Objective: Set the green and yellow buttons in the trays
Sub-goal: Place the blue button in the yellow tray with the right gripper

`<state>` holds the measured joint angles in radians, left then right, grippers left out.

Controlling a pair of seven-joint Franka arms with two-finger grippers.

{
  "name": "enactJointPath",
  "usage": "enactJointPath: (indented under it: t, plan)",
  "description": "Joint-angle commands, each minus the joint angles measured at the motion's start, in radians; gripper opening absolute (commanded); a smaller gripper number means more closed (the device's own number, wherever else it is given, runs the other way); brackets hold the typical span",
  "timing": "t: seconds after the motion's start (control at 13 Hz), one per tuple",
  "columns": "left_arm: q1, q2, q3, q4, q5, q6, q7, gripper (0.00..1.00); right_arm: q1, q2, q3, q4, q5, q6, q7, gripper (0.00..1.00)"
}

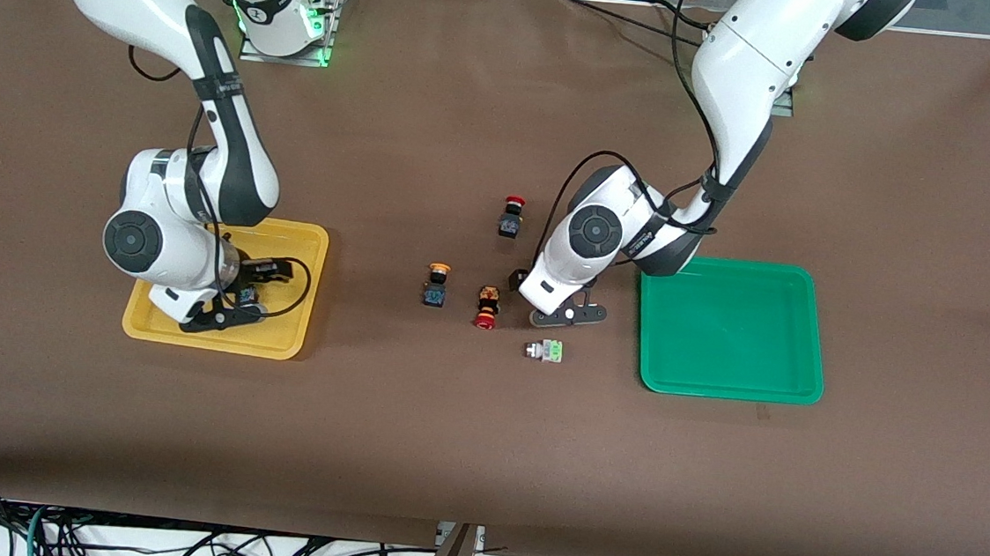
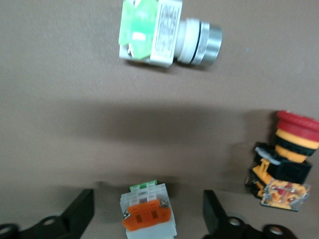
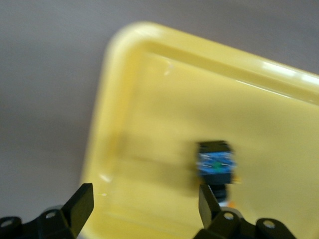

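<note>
Here the left gripper (image 2: 148,214), fingers apart, straddles the orange-faced grey button (image 2: 147,213); the right gripper (image 3: 144,209), also spread, hangs over the yellow tray (image 3: 149,89).

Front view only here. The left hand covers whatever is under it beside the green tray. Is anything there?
Observer: Yes. The left wrist view shows a light-grey button with an orange face on the table between the fingers of the left hand. The hand is open and neither finger touches the button.
Operator: Is the right hand over the yellow tray holding anything?
Observer: No. The right hand is open. A black-bodied button lies in the yellow tray close to one finger. I cannot tell whether they touch.
</note>
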<state>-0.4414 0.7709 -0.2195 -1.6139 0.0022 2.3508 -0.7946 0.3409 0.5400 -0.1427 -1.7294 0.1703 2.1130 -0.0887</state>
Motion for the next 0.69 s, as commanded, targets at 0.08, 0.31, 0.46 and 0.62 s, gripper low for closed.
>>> enactJointPath:
  t: [0.08, 0.31, 0.46, 0.62]
  plan:
    - [-0.026, -0.018, 0.012, -0.040, 0.010, 0.004, -0.015, 0.28, 0.120, 0.044, 0.044, 0.077, 0.035, -0.008, 0.304, 0.94]
    - [-0.014, -0.041, 0.014, -0.037, 0.010, -0.017, -0.005, 0.18, 0.217, 0.090, 0.060, 0.088, 0.092, 0.103, 0.487, 0.93]
    - [0.028, -0.106, 0.020, -0.018, 0.012, -0.152, 0.088, 0.17, 0.263, 0.133, 0.061, 0.090, 0.098, 0.185, 0.579, 0.93]
    - [0.129, -0.178, 0.017, -0.018, 0.010, -0.246, 0.332, 0.19, 0.300, 0.175, 0.061, 0.091, 0.136, 0.267, 0.630, 0.93]
